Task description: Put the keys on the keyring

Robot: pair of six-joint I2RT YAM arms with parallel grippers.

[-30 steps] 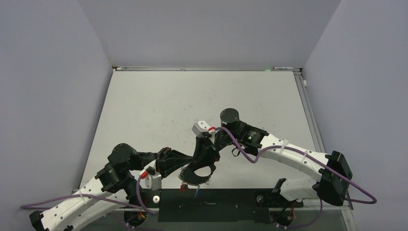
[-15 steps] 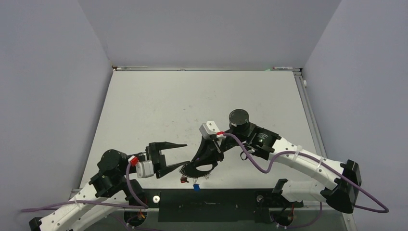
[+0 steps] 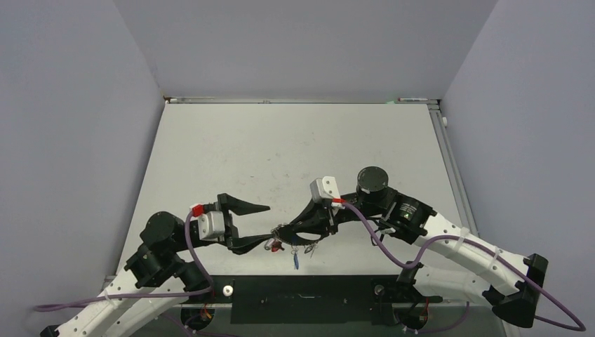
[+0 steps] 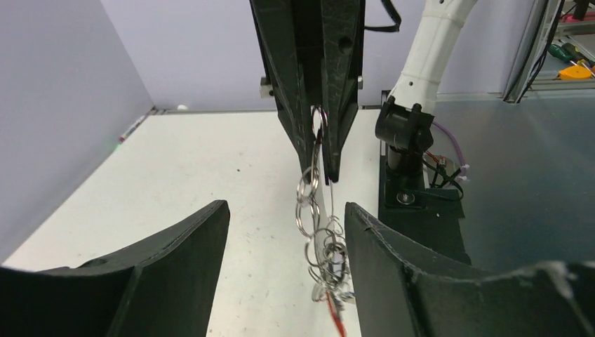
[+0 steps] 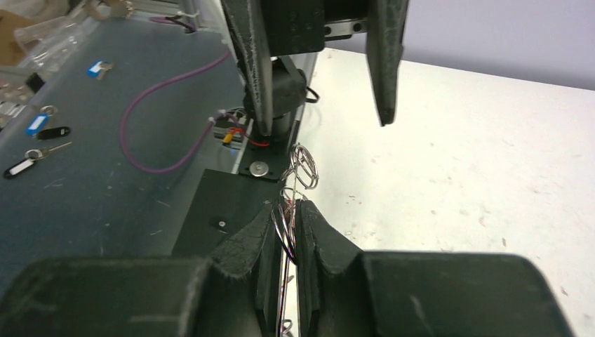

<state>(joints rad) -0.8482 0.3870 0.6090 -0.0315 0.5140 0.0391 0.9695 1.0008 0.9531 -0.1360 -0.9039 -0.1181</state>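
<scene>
My right gripper (image 3: 282, 231) (image 5: 286, 207) is shut on the keyring (image 3: 293, 241), a thin silvery ring seen edge-on between its pads (image 5: 283, 232). From the left wrist view, the keyring (image 4: 317, 121) hangs from the right gripper (image 4: 319, 151), and a chain of small rings drops from it. At the chain's lower end dangles a small blurred tangle of silvery pieces, the keys (image 4: 330, 258), with a red tag (image 4: 337, 317) below. A blue tag (image 3: 296, 261) also hangs down. My left gripper (image 3: 269, 225) (image 4: 286, 207) is open, its fingers either side of the dangling bunch without gripping it.
The black base rail (image 3: 309, 298) runs along the table's near edge, just under the hanging tags. Beyond that edge, loose tagged keys (image 5: 38, 133) lie on a dark surface. A purple cable (image 5: 161, 105) loops near the left arm's base.
My left gripper has let go and opened, drawing back to the left. The right arm has carried the keyring a little away from the base rail, and the bunch now hangs free.
</scene>
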